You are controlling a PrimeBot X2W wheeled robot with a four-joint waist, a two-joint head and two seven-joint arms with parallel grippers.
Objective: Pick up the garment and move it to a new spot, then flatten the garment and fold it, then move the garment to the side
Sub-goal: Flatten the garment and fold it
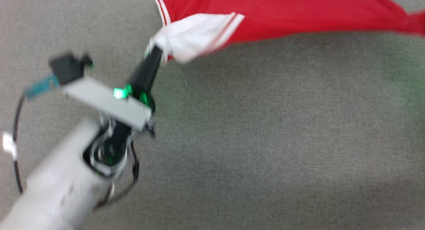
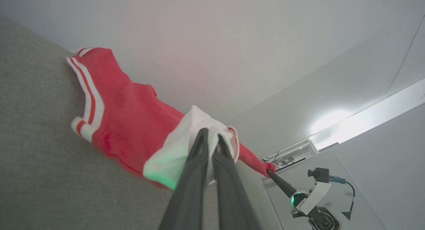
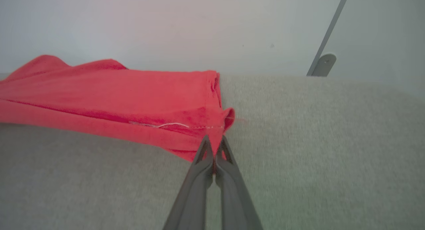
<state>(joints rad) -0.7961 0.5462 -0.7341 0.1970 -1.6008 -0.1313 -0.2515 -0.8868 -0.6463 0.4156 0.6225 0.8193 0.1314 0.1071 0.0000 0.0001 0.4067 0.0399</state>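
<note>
The garment (image 1: pixel 282 14), a red shirt with a white striped-trim sleeve, hangs stretched across the top of the head view above the grey surface. My left gripper (image 1: pixel 155 54) is shut on the white sleeve. In the left wrist view the same gripper (image 2: pixel 211 137) pinches the sleeve, and the garment (image 2: pixel 126 123) trails onto the surface behind it. Far off in that view, my right gripper (image 2: pixel 268 172) holds the other red end. My right gripper (image 3: pixel 214 143) is shut on a red hem corner of the garment (image 3: pixel 116 97).
A grey felt-like surface (image 1: pixel 265 140) spreads wide below the garment. A pale wall (image 3: pixel 199 27) stands behind it, with a thin metal bar and bracket (image 3: pixel 323 63) at the far edge.
</note>
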